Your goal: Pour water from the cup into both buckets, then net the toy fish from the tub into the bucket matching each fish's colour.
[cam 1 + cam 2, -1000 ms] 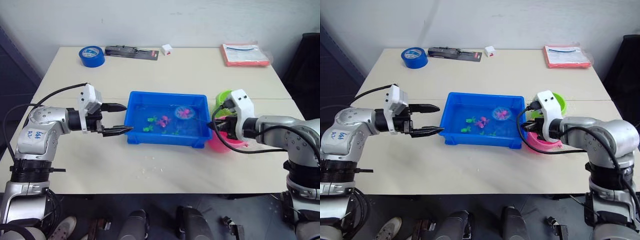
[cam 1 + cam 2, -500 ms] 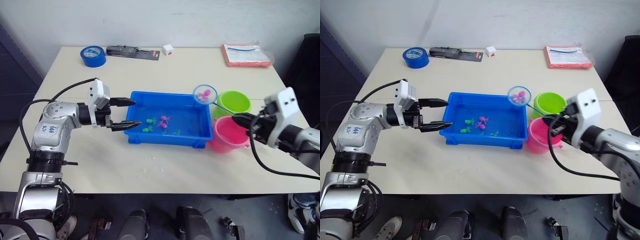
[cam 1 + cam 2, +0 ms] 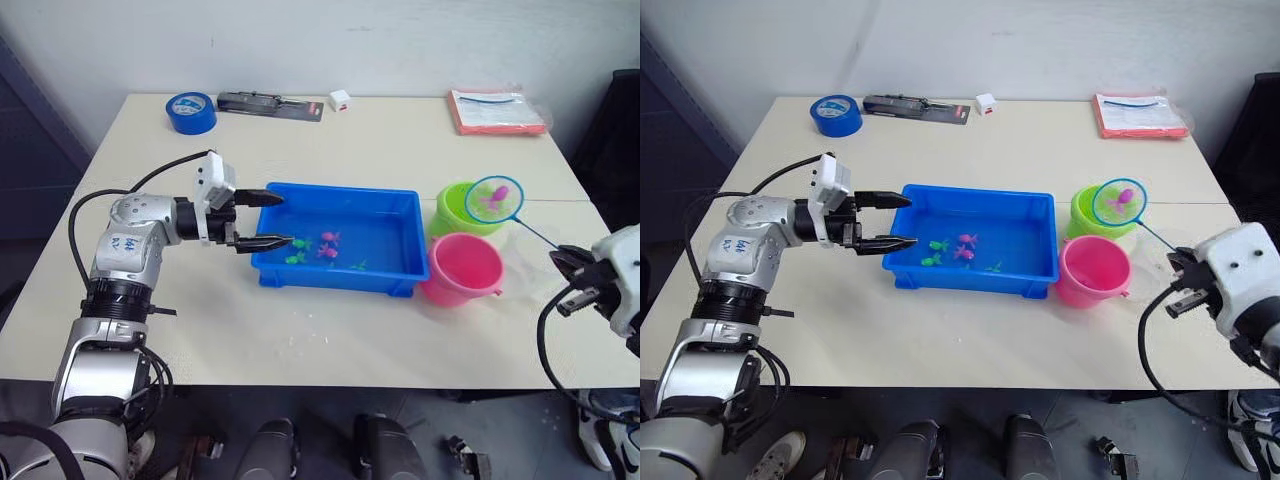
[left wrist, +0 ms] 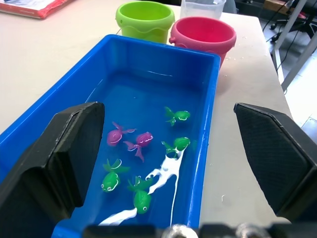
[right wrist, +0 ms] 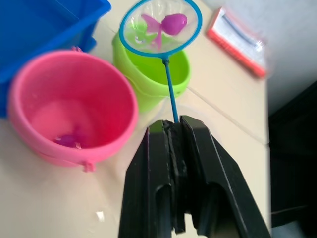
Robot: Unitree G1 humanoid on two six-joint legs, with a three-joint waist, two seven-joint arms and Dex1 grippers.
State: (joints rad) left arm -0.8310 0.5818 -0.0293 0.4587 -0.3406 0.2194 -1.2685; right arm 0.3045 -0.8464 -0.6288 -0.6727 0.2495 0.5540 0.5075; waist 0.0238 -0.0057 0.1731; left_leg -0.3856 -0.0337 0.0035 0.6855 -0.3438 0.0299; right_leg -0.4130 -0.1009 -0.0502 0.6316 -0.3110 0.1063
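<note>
Since half a second ago we have swung our right gripper back to our right side, and the net it carries has travelled from the blue tub's far right corner to a spot raised over the lime green bucket. The fingers are pressed together on the net's thin handle. Our left gripper has crept a little further in, so its spread fingers now hang above the left end of the blue tub.

The net has a light blue ring and fine pale mesh, and a magenta fish lies in it. The pink bucket stands just beside the tub's right end, touching the green one, with a small magenta shape at its bottom. In the tub's water we see two magenta fish and several green ones.
</note>
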